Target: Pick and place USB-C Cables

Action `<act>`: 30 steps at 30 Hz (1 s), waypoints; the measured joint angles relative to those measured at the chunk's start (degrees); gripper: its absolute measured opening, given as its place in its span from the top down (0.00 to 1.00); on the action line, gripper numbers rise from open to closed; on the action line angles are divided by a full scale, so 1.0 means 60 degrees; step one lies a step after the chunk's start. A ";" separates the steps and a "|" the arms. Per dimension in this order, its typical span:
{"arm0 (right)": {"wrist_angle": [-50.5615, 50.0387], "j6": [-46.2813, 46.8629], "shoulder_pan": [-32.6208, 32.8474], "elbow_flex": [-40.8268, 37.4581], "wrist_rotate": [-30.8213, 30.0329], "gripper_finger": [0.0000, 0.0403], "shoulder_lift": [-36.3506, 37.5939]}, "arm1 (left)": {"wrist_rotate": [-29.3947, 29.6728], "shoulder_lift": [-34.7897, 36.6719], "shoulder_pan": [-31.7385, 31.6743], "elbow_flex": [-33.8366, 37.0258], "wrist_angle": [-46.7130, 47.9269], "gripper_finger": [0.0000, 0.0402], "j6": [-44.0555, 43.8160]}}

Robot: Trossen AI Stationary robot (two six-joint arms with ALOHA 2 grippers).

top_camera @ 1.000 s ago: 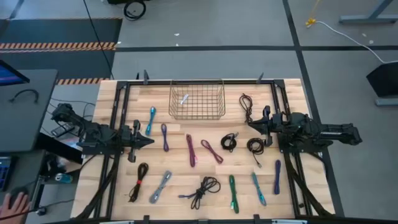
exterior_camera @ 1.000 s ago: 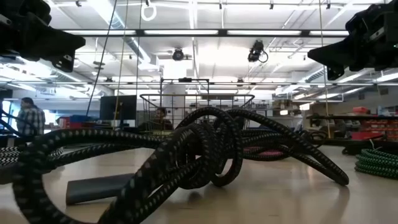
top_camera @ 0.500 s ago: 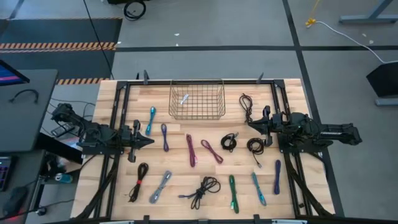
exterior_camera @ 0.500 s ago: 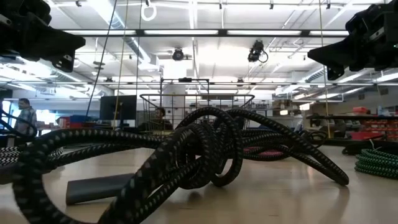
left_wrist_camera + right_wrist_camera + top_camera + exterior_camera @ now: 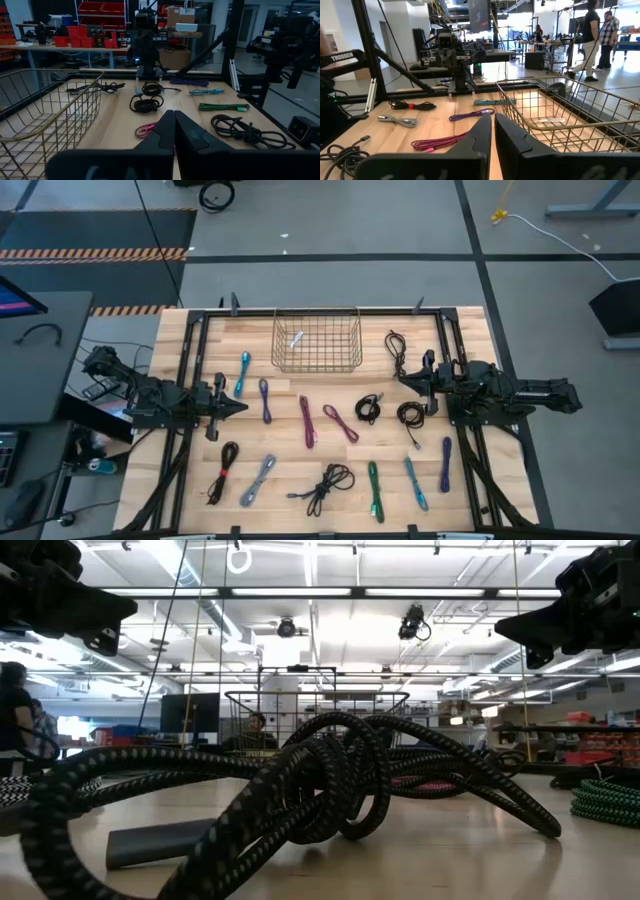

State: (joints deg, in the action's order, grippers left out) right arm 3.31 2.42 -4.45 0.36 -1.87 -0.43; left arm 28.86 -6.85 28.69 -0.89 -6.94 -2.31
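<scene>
Clenched with nothing between its jaws, the left gripper [image 5: 238, 406] hangs above the table's [image 5: 190, 490] left side, just beside the teal cable [image 5: 241, 373] and the purple cable [image 5: 265, 400]. The right gripper [image 5: 408, 380] hangs above the right side with its fingers [image 5: 479, 131] nearly together and nothing between them, near the two black coils [image 5: 369, 407]. USB-C Cables [image 5: 330, 480] lie spread singly over the wooden top, well apart from each other, most of them in front of the wire basket [image 5: 317, 340] at the far edge. One small pale item [image 5: 295, 339] lies inside that basket.
</scene>
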 joint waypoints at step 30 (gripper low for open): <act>0.0000 0.0001 0.0000 0.0000 0.0000 0.93 0.0000 | 0.0500 0.0000 -0.0044 0.0000 -0.0036 0.99 -0.0514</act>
State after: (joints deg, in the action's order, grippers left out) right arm 3.31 2.42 -4.45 0.36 -1.87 -0.43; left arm 31.86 -6.85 28.42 -0.89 -7.15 -5.39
